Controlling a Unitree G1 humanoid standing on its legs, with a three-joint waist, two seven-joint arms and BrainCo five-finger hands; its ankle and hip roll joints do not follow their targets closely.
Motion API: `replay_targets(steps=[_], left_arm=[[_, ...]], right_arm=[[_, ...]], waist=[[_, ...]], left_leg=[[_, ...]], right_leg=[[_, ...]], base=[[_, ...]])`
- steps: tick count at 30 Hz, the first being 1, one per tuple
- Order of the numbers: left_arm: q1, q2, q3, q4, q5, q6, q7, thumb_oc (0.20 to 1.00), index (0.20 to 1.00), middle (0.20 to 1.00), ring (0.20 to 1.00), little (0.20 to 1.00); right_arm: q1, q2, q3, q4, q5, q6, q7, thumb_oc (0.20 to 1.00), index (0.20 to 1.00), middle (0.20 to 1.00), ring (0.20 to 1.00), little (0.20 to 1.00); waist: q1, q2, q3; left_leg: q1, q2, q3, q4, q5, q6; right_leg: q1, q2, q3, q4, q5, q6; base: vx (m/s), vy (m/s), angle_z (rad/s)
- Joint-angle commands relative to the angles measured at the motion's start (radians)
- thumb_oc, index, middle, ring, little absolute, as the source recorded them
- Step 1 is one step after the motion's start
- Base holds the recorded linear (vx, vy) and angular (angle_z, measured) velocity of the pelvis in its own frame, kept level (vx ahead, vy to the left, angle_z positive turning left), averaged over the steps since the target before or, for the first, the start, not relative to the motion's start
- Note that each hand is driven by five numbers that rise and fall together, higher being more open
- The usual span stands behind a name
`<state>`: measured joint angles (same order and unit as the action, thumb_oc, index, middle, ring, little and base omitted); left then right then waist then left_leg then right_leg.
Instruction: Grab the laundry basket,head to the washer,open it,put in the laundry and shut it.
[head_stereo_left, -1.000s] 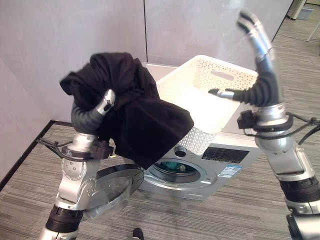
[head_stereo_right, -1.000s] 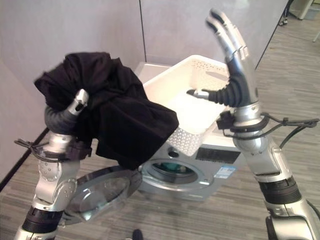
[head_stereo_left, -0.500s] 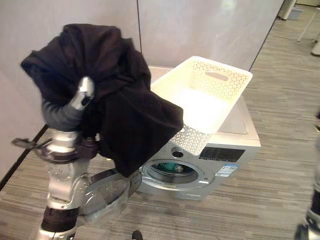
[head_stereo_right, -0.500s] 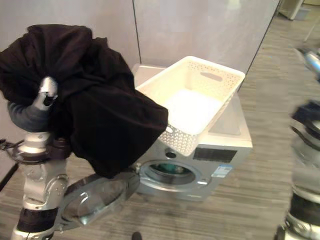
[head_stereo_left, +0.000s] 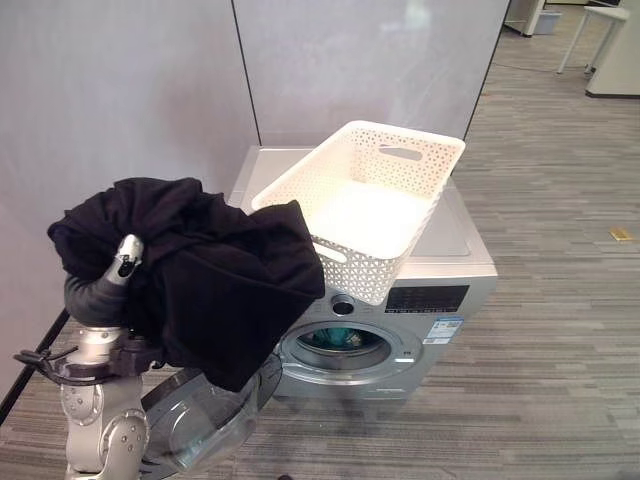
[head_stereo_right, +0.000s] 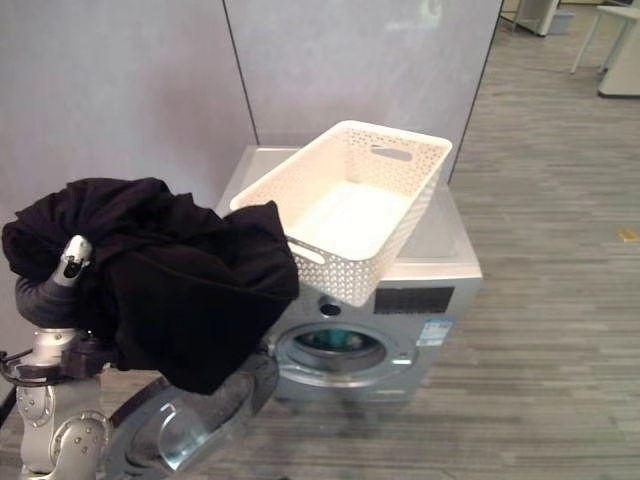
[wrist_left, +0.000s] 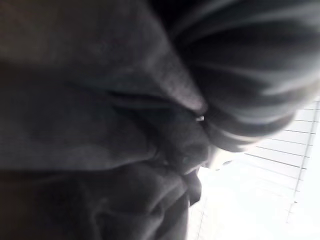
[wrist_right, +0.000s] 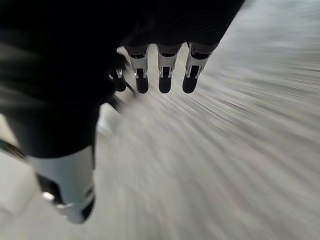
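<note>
1. Laundry (head_stereo_left: 220, 290), a bulky black bundle, hangs from the left hand (head_stereo_left: 125, 260), which is buried in the cloth; its grip I cannot tell.
2. Loose folds could snag the open washer door (head_stereo_left: 200, 425) or slip to the floor short of the drum (head_stereo_left: 340, 340).
3. The basket (head_stereo_left: 365, 215) sits empty on the washer (head_stereo_left: 455, 300).
4. The right wrist view alone shows the right hand (wrist_right: 160, 70), fingers straight, holding nothing.

Left hand (head_stereo_left: 122, 268) raised at near left, buried in a black garment (head_stereo_left: 215, 275); one finger pokes out, the rest hidden by cloth. Garment bunches over the hand and hangs down to the right, its edge reaching the near-left corner of the white basket (head_stereo_left: 365, 205). Basket sits on top of the silver washer (head_stereo_left: 440, 300), tilted, holding nothing. Washer door (head_stereo_left: 200, 425) swung open to the near left. Something teal shows inside the drum (head_stereo_left: 335, 340). Grey wall (head_stereo_left: 130, 90) behind, striped floor (head_stereo_left: 560, 350) to the right.
</note>
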<state>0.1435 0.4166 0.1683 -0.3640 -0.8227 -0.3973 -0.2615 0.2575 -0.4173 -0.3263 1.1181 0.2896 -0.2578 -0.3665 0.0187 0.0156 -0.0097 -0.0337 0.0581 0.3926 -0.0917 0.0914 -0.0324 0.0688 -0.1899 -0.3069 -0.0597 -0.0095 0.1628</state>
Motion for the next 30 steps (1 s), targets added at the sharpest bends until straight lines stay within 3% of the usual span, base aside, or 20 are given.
replay_targets(steps=[1,4,7,16,18,20,22,23,26,27,28,29,30], left_arm=[[-0.051,0.08,-0.018,-0.079,-0.126,0.002,-0.061,0.2,0.2,0.2,0.2,0.2],[-0.048,0.105,-0.039,-0.074,-0.15,0.011,-0.071,0.2,0.2,0.2,0.2,0.2],[-0.034,0.205,-0.043,-0.091,-0.15,0.002,-0.079,0.2,0.2,0.2,0.2,0.2],[0.026,0.288,0.009,-0.118,-0.202,0.014,-0.119,0.2,0.2,0.2,0.2,0.2],[0.093,0.29,-0.039,-0.068,-0.272,0.065,-0.164,0.2,0.2,0.2,0.2,0.2],[0.108,0.291,-0.063,-0.045,-0.28,0.079,-0.175,0.2,0.2,0.2,0.2,0.2],[0.139,0.302,-0.11,-0.016,-0.291,0.104,-0.187,0.2,0.2,0.2,0.2,0.2],[0.169,0.314,-0.162,0.015,-0.31,0.127,-0.198,0.2,0.2,0.2,0.2,0.2],[0.157,0.317,-0.202,0.05,-0.322,0.137,-0.205,0.2,0.2,0.2,0.2,0.2],[0.151,0.288,-0.264,0.092,-0.324,0.152,-0.22,0.2,0.2,0.2,0.2,0.2],[0.147,0.284,-0.266,0.096,-0.323,0.152,-0.221,0.2,0.2,0.2,0.2,0.2],[0.164,0.266,-0.289,0.117,-0.321,0.164,-0.221,0.2,0.2,0.2,0.2,0.2],[0.16,0.261,-0.292,0.12,-0.32,0.163,-0.223,0.2,0.2,0.2,0.2,0.2]], right_arm=[[-0.115,0.078,0.195,0.017,-0.03,0.01,0.21,1.0,1.0,1.0,1.0,1.0],[-0.097,0.099,0.285,-0.032,-0.097,0.019,0.252,1.0,1.0,1.0,1.0,1.0],[-0.09,0.079,0.385,-0.131,-0.227,0.024,0.267,1.0,1.0,1.0,1.0,1.0],[-0.089,0.076,0.431,-0.049,-0.306,0.04,0.269,1.0,1.0,1.0,1.0,1.0],[-0.122,0.057,0.459,-0.072,-0.331,0.044,0.281,1.0,1.0,1.0,1.0,1.0],[-0.131,0.044,0.463,-0.083,-0.339,0.044,0.28,1.0,1.0,1.0,1.0,1.0],[-0.154,0.011,0.482,-0.114,-0.366,0.043,0.285,1.0,1.0,1.0,1.0,1.0],[-0.179,-0.032,0.501,-0.158,-0.397,0.04,0.283,1.0,1.0,1.0,1.0,1.0],[-0.194,-0.05,0.505,-0.181,-0.397,0.038,0.279,1.0,1.0,1.0,1.0,1.0],[-0.219,-0.102,0.508,-0.235,-0.407,0.033,0.27,1.0,1.0,1.0,1.0,1.0],[-0.219,-0.105,0.507,-0.237,-0.408,0.034,0.27,1.0,1.0,1.0,1.0,1.0],[-0.234,-0.14,0.507,-0.265,-0.437,0.032,0.258,1.0,1.0,1.0,1.0,1.0],[-0.232,-0.144,0.505,-0.267,-0.439,0.034,0.257,1.0,1.0,1.0,1.0,1.0]], waist=[[0.036,-0.035,0.082],[0.04,-0.042,0.115],[0.041,-0.039,0.167],[0.066,-0.038,0.137],[0.078,-0.036,0.14],[0.081,-0.035,0.147],[0.087,-0.029,0.168],[0.076,-0.012,0.212],[0.067,-0.003,0.23],[0.061,0.003,0.28],[0.059,0.006,0.282],[0.077,0.002,0.312],[0.075,0.01,0.316]], left_leg=[[0.069,-0.031,-0.038,0.022,-0.051,-0.021],[0.031,-0.025,-0.038,0.079,-0.066,-0.018],[-0.042,-0.008,-0.035,0.152,-0.085,-0.013],[-0.013,-0.031,-0.05,0.124,-0.088,-0.009],[-0.007,-0.043,-0.06,0.134,-0.101,0.0],[-0.009,-0.046,-0.063,0.141,-0.108,0.006],[-0.01,-0.057,-0.061,0.156,-0.126,0.028],[-0.011,-0.057,-0.072,0.183,-0.139,0.044],[-0.021,-0.052,-0.085,0.205,-0.142,0.047],[-0.04,-0.035,-0.085,0.258,-0.184,0.041],[-0.043,-0.034,-0.087,0.268,-0.192,0.039],[-0.056,-0.002,-0.068,0.308,-0.206,0.024],[-0.059,0.003,-0.073,0.328,-0.223,0.021]], right_leg=[[-0.015,-0.001,-0.022,0.038,0.081,-0.006],[-0.041,-0.007,-0.024,0.093,0.063,-0.015],[-0.145,-0.035,-0.019,0.231,0.04,-0.015],[-0.092,-0.046,-0.055,0.188,0.06,0.002],[-0.081,-0.052,-0.062,0.2,0.051,0.0],[-0.09,-0.059,-0.057,0.225,0.051,0.0],[-0.14,-0.091,-0.036,0.336,0.095,0.017],[-0.22,-0.097,0.022,0.472,0.156,0.036],[-0.265,-0.069,0.07,0.529,0.149,0.033],[-0.345,-0.096,0.087,0.507,0.101,0.016],[-0.346,-0.097,0.087,0.514,0.093,0.016],[-0.37,-0.195,0.039,0.456,0.116,0.016],[-0.365,-0.194,0.037,0.463,0.109,0.02]], base=[[-0.06,-0.003,-0.01],[-0.11,-0.017,-0.01],[-0.15,0.034,0.08],[0.04,0.013,0.1],[0.02,0.057,0.26],[-0.01,0.044,0.16],[-0.06,0.117,0.05],[-0.08,0.125,0.01],[-0.04,0.02,0.06],[0.02,-0.034,0.13],[0.0,-0.161,0.01],[0.0,-0.123,0.09],[-0.01,-0.121,0.17]])
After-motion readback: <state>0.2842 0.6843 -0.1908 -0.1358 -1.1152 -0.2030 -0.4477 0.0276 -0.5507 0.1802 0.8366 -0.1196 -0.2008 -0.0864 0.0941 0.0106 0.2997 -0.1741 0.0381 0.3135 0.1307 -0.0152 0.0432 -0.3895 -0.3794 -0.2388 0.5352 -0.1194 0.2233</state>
